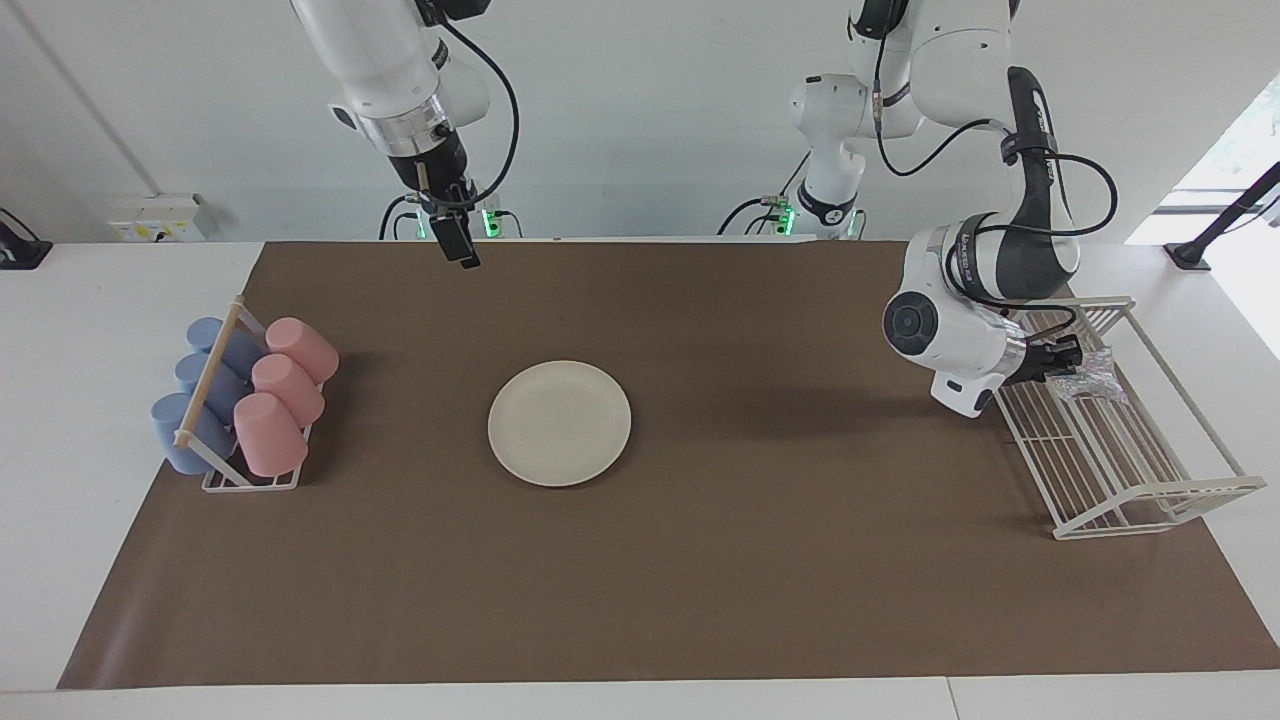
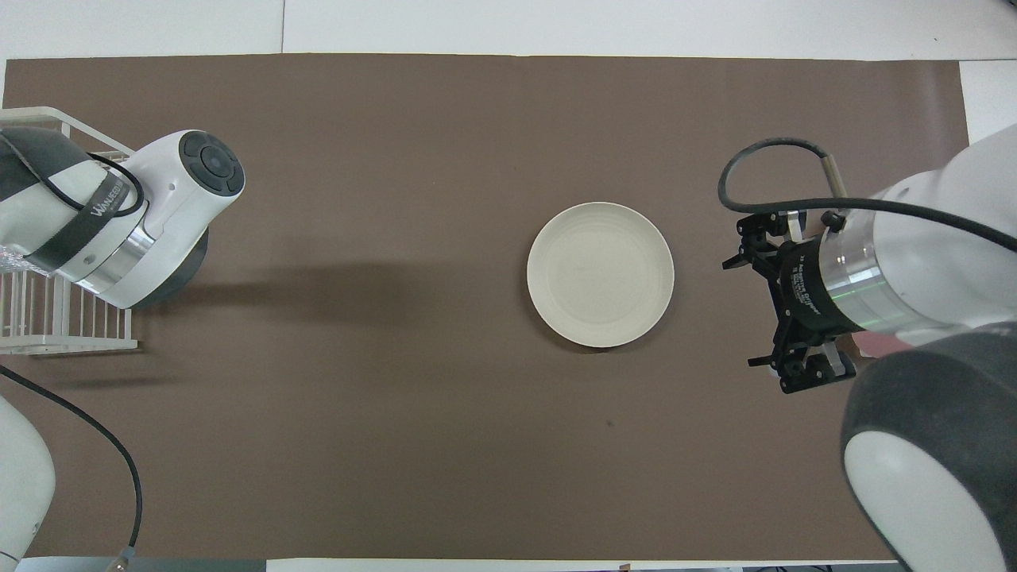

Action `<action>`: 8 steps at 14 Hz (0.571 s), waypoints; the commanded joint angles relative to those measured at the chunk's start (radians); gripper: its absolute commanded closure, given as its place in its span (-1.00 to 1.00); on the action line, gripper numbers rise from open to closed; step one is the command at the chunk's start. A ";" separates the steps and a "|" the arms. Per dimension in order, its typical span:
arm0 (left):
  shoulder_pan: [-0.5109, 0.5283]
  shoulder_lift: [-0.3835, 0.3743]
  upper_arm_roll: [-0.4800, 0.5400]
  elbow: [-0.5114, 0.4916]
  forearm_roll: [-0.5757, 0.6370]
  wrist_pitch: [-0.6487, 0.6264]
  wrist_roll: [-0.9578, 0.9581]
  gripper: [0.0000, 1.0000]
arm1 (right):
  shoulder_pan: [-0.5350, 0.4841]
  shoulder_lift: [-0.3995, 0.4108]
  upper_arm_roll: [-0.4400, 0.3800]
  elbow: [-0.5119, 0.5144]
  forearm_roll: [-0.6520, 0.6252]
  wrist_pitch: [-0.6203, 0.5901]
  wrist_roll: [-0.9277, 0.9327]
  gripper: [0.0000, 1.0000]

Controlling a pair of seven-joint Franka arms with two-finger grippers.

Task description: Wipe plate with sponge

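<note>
The cream-white plate (image 1: pixel 559 423) (image 2: pixel 601 274) lies flat on the brown mat at the middle of the table, with nothing on it. The silvery, glittery sponge (image 1: pixel 1095 375) lies in the white wire rack (image 1: pixel 1130 470) at the left arm's end of the table. My left gripper (image 1: pixel 1068 360) reaches into that rack, its tips right at the sponge. In the overhead view the left arm covers part of the sponge. My right gripper (image 1: pixel 458 245) hangs high over the mat between the plate and the cup rack, and holds nothing.
A cup rack (image 1: pixel 210 400) with pink and blue cups lying on their sides stands at the right arm's end of the table. The wire rack also shows in the overhead view (image 2: pixel 48 334). The brown mat (image 1: pixel 800 560) covers most of the table.
</note>
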 commanded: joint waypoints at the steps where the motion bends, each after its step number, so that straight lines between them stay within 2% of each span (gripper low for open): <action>1: 0.003 -0.007 0.000 0.008 0.017 0.001 0.011 1.00 | 0.017 0.001 0.011 0.019 -0.004 0.005 0.054 -1.00; 5: 0.006 -0.018 0.000 0.011 0.015 0.002 0.022 1.00 | 0.017 -0.002 0.009 0.014 -0.001 0.011 0.067 -1.00; 7: 0.006 -0.030 -0.001 0.060 -0.017 -0.027 0.069 1.00 | 0.019 -0.006 0.011 0.014 0.016 0.008 0.080 -1.00; 8: 0.010 -0.035 -0.002 0.106 -0.078 -0.060 0.107 1.00 | 0.017 -0.006 0.009 0.014 0.019 0.005 0.082 -1.00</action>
